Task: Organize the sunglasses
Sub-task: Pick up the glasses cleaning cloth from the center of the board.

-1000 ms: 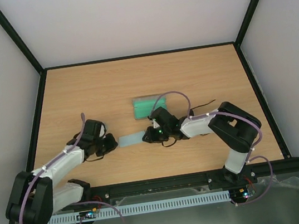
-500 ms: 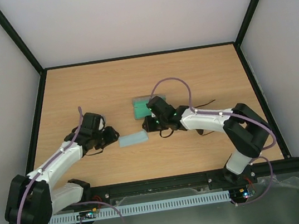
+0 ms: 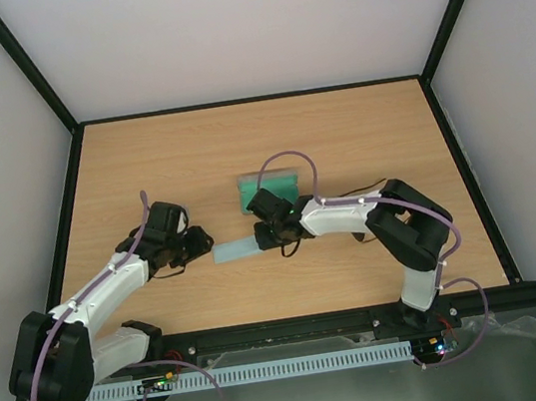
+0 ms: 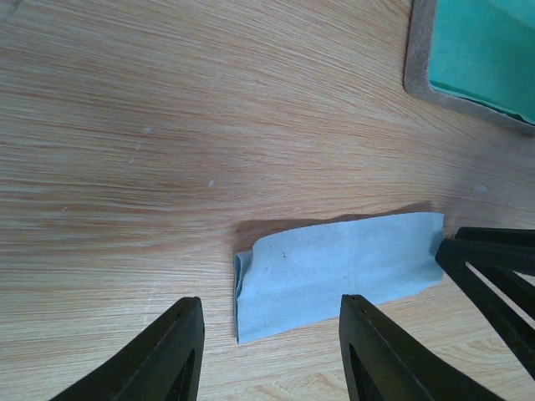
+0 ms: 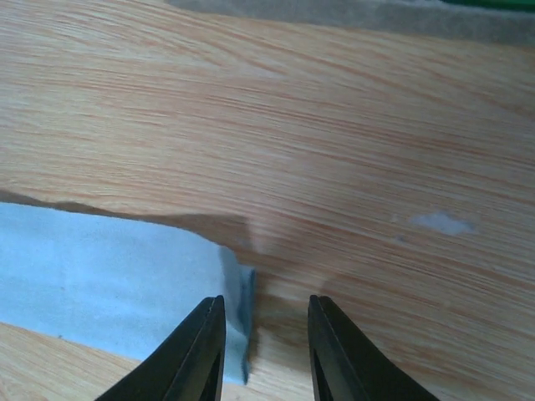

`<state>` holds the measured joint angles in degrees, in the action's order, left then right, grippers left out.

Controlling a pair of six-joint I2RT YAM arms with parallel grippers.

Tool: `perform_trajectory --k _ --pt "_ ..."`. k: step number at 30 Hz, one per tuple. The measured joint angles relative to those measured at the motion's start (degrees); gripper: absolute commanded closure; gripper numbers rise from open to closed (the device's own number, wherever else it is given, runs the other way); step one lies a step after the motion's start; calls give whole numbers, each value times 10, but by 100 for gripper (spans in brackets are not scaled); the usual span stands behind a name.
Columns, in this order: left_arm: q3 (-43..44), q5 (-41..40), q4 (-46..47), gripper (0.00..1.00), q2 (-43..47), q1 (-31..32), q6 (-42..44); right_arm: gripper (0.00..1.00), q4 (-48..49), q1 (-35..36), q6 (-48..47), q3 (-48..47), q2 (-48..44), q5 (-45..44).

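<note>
Wooden tabletop (image 3: 141, 159) carries a folded light blue cloth (image 4: 334, 267). Left hand (image 4: 269, 302) hovers open at its left end; right hand (image 5: 266, 301) stands open astride its right end. Right of the cloth, the sunglasses (image 3: 377, 184) show only their thin dark temples and part of a lens; the right arm hides the rest.
</note>
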<state>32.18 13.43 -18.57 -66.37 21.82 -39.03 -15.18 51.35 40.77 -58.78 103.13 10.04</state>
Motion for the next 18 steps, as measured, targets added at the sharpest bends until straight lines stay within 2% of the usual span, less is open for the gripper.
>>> perform_trajectory --k 9,12,18 --pt "-6 1 6 52 0 0 -1 70 2 16 9 -5 7 -13" --pt "-8 2 9 52 0 0 -2 74 0 19 11 -9 11 -21" --pt "-11 7 12 52 0 0 -2 76 -4 24 12 -27 26 -39"
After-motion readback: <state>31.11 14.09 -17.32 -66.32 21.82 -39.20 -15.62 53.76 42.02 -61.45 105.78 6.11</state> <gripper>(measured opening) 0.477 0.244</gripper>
